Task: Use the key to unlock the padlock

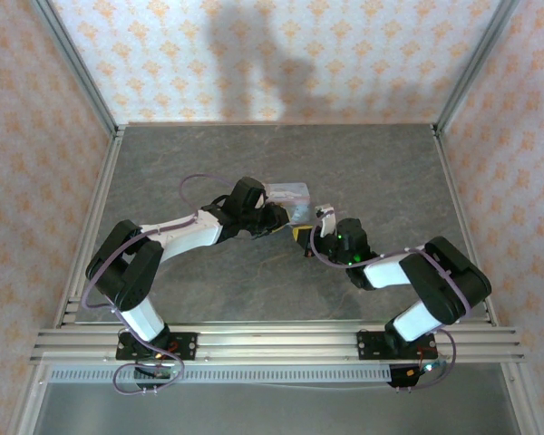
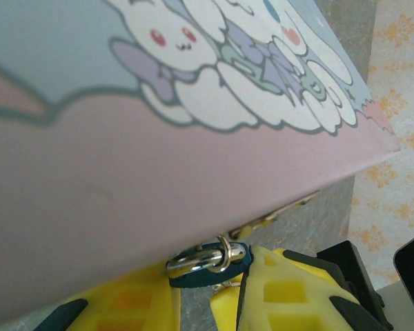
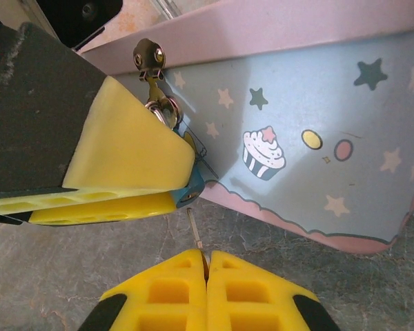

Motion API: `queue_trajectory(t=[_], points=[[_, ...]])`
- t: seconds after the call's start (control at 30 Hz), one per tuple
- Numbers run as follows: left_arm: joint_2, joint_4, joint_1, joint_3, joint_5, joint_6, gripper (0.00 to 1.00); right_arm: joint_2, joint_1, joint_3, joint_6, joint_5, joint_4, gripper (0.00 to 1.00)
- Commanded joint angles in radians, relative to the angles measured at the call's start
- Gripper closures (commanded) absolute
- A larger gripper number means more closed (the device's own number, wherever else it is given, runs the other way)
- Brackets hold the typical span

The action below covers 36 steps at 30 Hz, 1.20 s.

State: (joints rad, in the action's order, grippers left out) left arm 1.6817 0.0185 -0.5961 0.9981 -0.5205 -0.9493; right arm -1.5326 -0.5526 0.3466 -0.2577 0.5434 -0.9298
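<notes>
The teal padlock (image 2: 201, 277) hangs by its metal shackle from the hasp of the cartoon-printed tin (image 2: 159, 172). My left gripper (image 2: 213, 266) is shut on the padlock, one yellow finger on each side of its body. In the right wrist view the padlock (image 3: 195, 182) peeks out from under the left gripper's fingers (image 3: 124, 158), keyhole facing down. My right gripper (image 3: 207, 261) is shut on the key (image 3: 196, 231). The thin shaft points up at the keyhole, its tip just short of it. From above, the left gripper (image 1: 288, 220) and right gripper (image 1: 308, 245) meet at the tin's front.
The pale blue tin (image 1: 287, 193) lies mid-table on the grey surface (image 1: 208, 290), its metal hasp (image 3: 148, 55) partway along the front edge, above the padlock. Patterned walls and aluminium rails (image 1: 272, 343) enclose the workspace.
</notes>
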Motion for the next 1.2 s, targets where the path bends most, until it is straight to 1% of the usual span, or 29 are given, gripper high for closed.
queue_trajectory(t=[0.0,0.27,0.63,0.77,0.97,1.17], points=[[-0.025,0.043,-0.007,0.026,-0.018,0.009,0.78,-0.014,0.005,0.005,0.006,0.008,-0.065,1.00],[-0.026,0.047,-0.009,0.025,-0.021,0.007,0.78,-0.021,0.005,0.012,0.012,-0.001,-0.074,1.00],[-0.027,0.047,-0.009,0.023,-0.023,0.007,0.78,-0.050,0.006,0.014,0.005,-0.008,-0.139,1.00],[-0.027,0.049,-0.010,0.024,-0.025,0.005,0.78,-0.050,0.006,0.006,0.013,-0.020,-0.163,1.00],[-0.029,0.047,-0.010,0.024,-0.026,0.005,0.78,-0.060,0.006,0.008,0.021,-0.001,-0.190,1.00],[-0.029,0.046,-0.010,0.025,-0.029,0.004,0.78,-0.095,0.005,0.022,0.045,-0.010,-0.230,1.00]])
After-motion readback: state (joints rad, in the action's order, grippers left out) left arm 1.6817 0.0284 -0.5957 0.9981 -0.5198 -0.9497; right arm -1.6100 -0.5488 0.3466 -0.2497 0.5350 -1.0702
